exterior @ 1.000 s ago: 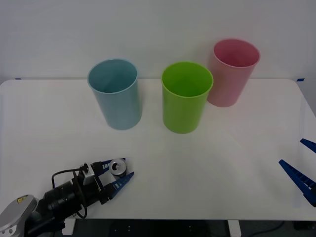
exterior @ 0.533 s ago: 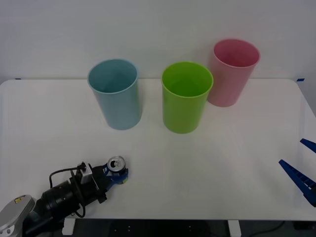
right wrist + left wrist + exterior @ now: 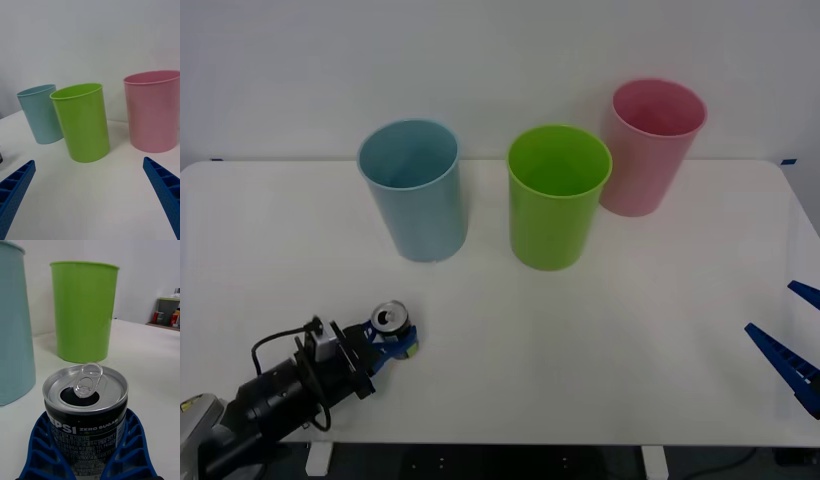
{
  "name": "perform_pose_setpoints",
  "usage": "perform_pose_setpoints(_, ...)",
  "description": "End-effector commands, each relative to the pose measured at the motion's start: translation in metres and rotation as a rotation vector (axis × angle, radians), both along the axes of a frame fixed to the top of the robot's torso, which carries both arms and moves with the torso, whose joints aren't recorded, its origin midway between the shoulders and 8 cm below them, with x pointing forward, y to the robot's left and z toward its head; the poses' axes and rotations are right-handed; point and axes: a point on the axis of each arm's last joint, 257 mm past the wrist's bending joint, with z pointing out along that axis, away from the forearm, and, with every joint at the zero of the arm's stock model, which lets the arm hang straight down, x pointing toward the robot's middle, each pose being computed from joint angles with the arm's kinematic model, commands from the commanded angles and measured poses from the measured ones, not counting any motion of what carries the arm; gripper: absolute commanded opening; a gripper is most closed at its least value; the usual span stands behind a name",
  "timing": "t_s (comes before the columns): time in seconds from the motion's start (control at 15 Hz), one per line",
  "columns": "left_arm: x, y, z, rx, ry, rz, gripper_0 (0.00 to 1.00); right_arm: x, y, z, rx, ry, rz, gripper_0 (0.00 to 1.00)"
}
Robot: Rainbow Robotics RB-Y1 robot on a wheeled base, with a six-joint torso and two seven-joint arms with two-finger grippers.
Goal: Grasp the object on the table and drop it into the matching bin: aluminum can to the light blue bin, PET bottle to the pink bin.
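Overhead front view; low wrist views share green bin (image 3: 559, 195).

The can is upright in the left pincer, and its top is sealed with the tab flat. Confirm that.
Not quite. The can is upright in the left pincer, whose blue fingers wrap its body, but its top is not sealed. The left wrist view shows a dark opening under the raised tab, so it has been opened.

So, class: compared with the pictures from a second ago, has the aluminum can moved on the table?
Yes. The aluminum can, gripped by the left hand, has shifted toward the robot's left, still sitting below the light blue bin's base.
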Motion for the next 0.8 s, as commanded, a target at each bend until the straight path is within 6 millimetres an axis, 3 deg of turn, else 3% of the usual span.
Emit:
perform_pose_setpoints(0.07, 0.004, 0.012, 0.016, -0.025, -0.020, 0.012, 0.00, 0.000, 0.000, 0.000, 0.000, 0.000, 0.000, 1.00)
perform_pose_setpoints(0.47, 0.014, 0.038, 0.056, -0.109, -0.042, 0.057, 0.00, 0.000, 0.000, 0.000, 0.000, 0.000, 0.000, 1.00)
perform_pose_setpoints(0.8, 0.021, 0.053, 0.106, -0.181, -0.039, 0.096, 0.00, 0.000, 0.000, 0.000, 0.000, 0.000, 0.000, 1.00)
